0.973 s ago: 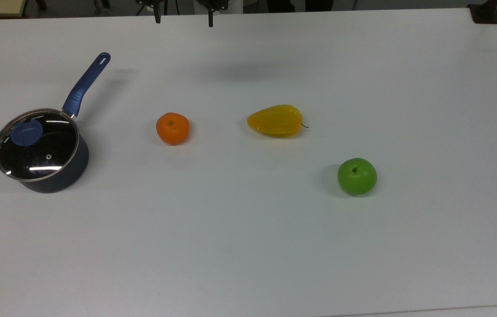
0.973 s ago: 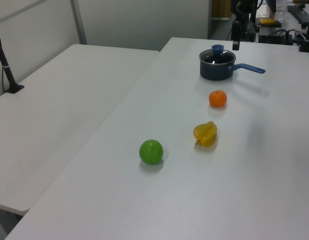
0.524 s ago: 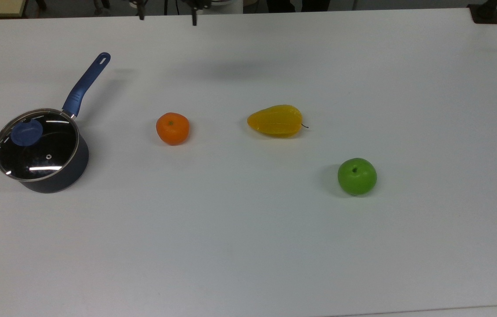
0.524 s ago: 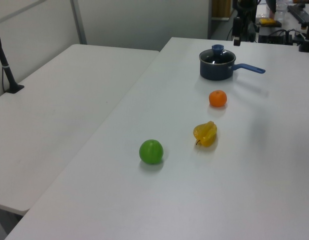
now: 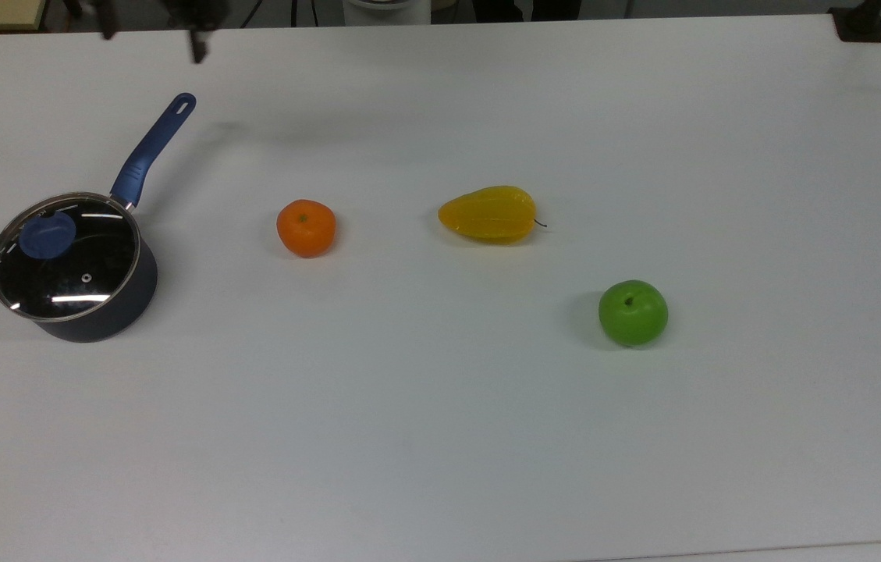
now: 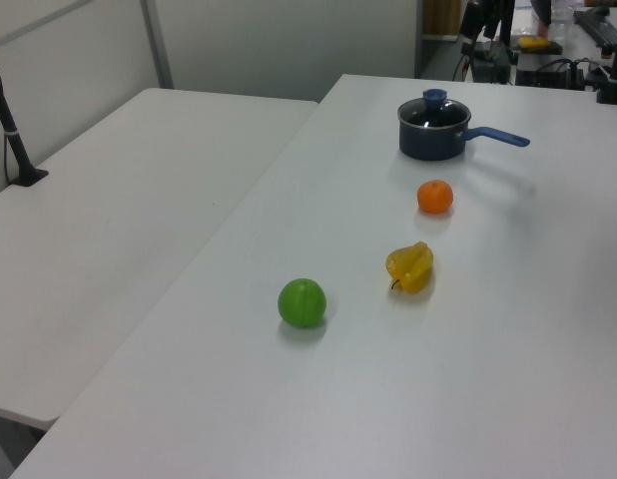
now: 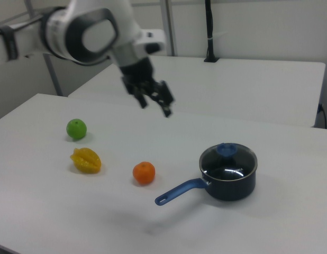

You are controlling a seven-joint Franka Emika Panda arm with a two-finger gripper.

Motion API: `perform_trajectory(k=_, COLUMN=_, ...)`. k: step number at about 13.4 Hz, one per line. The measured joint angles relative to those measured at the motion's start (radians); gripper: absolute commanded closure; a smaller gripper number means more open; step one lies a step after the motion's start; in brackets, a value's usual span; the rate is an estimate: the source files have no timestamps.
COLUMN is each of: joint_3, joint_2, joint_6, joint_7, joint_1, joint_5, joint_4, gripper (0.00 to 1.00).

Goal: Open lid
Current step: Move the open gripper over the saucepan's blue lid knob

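Observation:
The lid (image 5: 69,269) is clear glass with a metal rim and a blue knob (image 5: 47,234). It sits closed on the dark blue saucepan (image 5: 108,316) at the top view's left. In the right view the lid (image 7: 228,160) lies flat on the saucepan (image 7: 230,184) at the lower right. My gripper (image 5: 151,37) hangs open and empty above the table's far edge, beyond the tip of the pan's blue handle (image 5: 151,148). Seen from the right view, the gripper (image 7: 154,104) is in the air up and left of the pan, well apart from the lid.
An orange (image 5: 306,227), a yellow starfruit-like fruit (image 5: 488,213) and a green apple (image 5: 633,312) lie spread over the white table (image 5: 440,437) to the top view's right of the pan. A second white table (image 6: 119,200) adjoins at the left view's left.
The gripper has travelled along the far table edge toward the top view's left, from above the middle to near the pan handle's tip. Pan, lid and fruit have not moved.

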Motion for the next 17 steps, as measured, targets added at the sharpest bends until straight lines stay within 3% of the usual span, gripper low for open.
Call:
perform_trajectory(k=8, joint_3=-0.008, joint_2=0.192, joint_6=0.329, joint_7=-0.083, joint_1=-0.143, joint_5=0.053, joint_4=-0.006, gripper=0.00)
perform_trajectory(k=12, joint_3=-0.008, joint_2=0.271, joint_6=0.444, joint_7=-0.209, joint_1=-0.173, joint_5=0.120, joint_4=-0.006, gripper=0.00)
perform_trajectory(k=17, joint_3=0.001, joint_2=0.359, joint_6=0.589, joint_7=-0.223, joint_1=-0.166, joint_5=0.123, joint_4=-0.006, gripper=0.00)
